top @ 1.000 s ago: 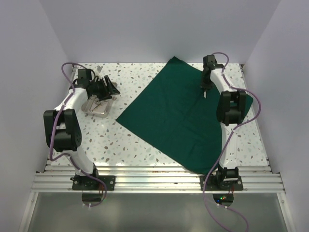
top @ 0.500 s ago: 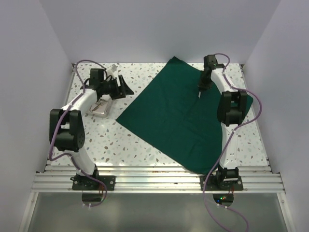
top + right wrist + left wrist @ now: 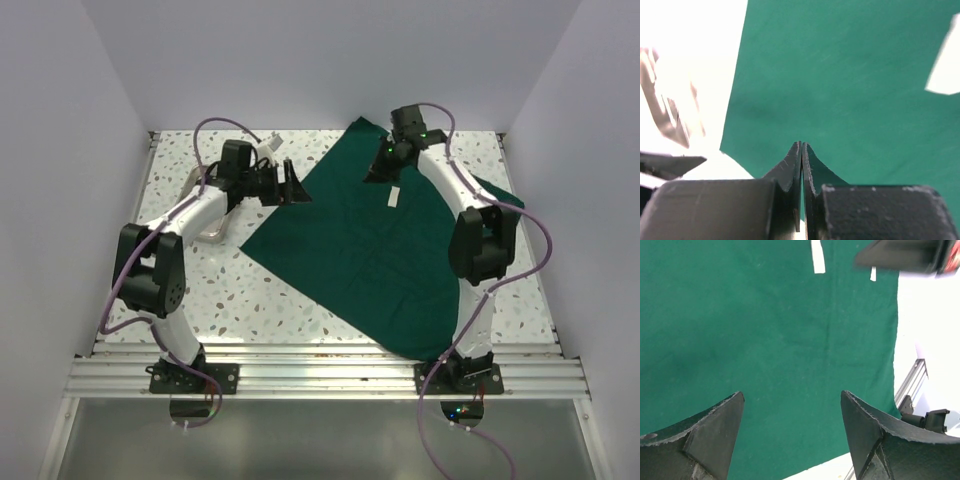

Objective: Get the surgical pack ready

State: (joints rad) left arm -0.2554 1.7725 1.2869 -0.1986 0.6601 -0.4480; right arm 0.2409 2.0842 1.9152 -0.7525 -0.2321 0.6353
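Surgical pack (image 3: 370, 265): dark green drape, spread flat as a wide sheet, set corner-on across the middle and right of the speckled table (image 3: 250, 295), with its near corner reaching the near edge. Left gripper (image 3: 292, 187) is above the drape's left corner, jaws wide with nothing between them; its wrist view shows green cloth below. Right gripper (image 3: 376, 172) is above the far part of the sheet, jaws pressed together, gripping nothing visible. Small white strip (image 3: 394, 197) lies on the drape, just to the near side of the right gripper
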